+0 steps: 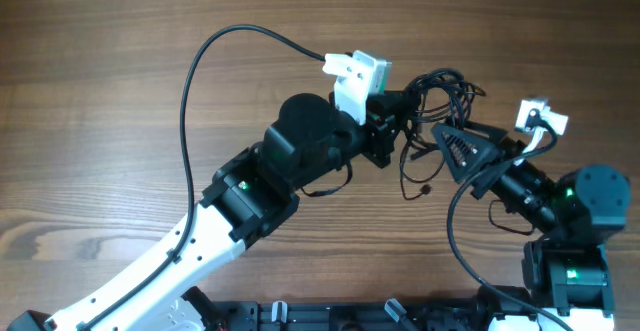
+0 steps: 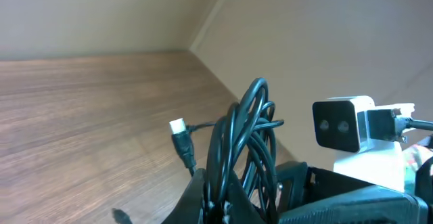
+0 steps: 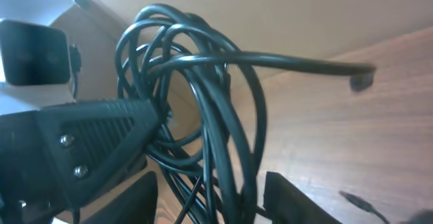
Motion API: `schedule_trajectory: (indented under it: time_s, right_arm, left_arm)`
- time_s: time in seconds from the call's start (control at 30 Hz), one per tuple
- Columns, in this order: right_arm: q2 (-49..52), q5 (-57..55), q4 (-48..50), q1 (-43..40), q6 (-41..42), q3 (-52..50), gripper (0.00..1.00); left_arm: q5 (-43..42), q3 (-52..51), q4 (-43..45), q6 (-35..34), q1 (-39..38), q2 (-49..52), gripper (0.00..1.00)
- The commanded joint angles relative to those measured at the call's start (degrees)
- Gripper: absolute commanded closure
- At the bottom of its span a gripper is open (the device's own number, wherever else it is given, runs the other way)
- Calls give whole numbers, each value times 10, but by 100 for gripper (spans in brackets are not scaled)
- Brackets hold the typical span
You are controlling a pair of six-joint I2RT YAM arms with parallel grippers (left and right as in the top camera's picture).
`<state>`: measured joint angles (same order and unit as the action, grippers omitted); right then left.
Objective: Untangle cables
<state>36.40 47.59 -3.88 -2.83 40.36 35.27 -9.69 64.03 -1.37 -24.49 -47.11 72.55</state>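
The cables form a tangled bundle of thin black loops, lifted off the wooden table between the two arms. My left gripper is shut on several strands of the cables; the jaws pinch them at the bottom of the left wrist view. A silver-tipped plug sticks out to the left of the loops. My right gripper stands open just right of the bundle. In the right wrist view the cables hang between its spread fingers without being pinched. One cord end juts right.
Loose cord ends hang in the air below the bundle. A small plug hangs above the wood. The left arm's thick black cable arcs over the table. The right wrist camera is close beside the left gripper.
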Motion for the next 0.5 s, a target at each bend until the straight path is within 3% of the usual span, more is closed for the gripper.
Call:
schedule_trajectory:
  time_s: [0.0, 0.13, 0.3, 0.47]
  right_arm:
    - [0, 12, -19, 0, -48, 8, 40]
    - [0, 37, -33, 0, -73, 8, 40]
    - [0, 44, -12, 0, -133, 8, 46]
    - [0, 4, 27, 0, -134, 8, 48]
  left_arm:
    - [34, 0, 0, 18, 4, 0, 96]
    - [98, 0, -31, 19, 4, 0, 96]
    - [129, 0, -54, 48, 4, 0, 96]
    - [127, 0, -54, 46, 4, 0, 96]
